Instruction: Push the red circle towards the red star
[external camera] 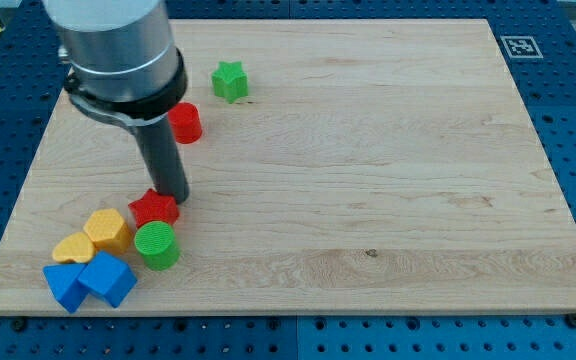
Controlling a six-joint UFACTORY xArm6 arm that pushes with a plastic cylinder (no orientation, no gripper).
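Observation:
The red circle (186, 123) sits near the view's upper left, partly behind my arm's grey body. The red star (153, 209) lies below it, toward the view's lower left. My tip (171, 196) rests at the red star's upper right edge, touching or nearly touching it, well below the red circle. The dark rod runs up from the tip past the circle's left side.
A green star (230, 81) lies above and right of the red circle. A green circle (156, 245) touches the red star from below. Two yellow blocks (106, 229) (73, 248) and two blue blocks (107, 278) (65, 286) cluster at the board's lower left corner. The wooden board (388, 180) fills most of the view.

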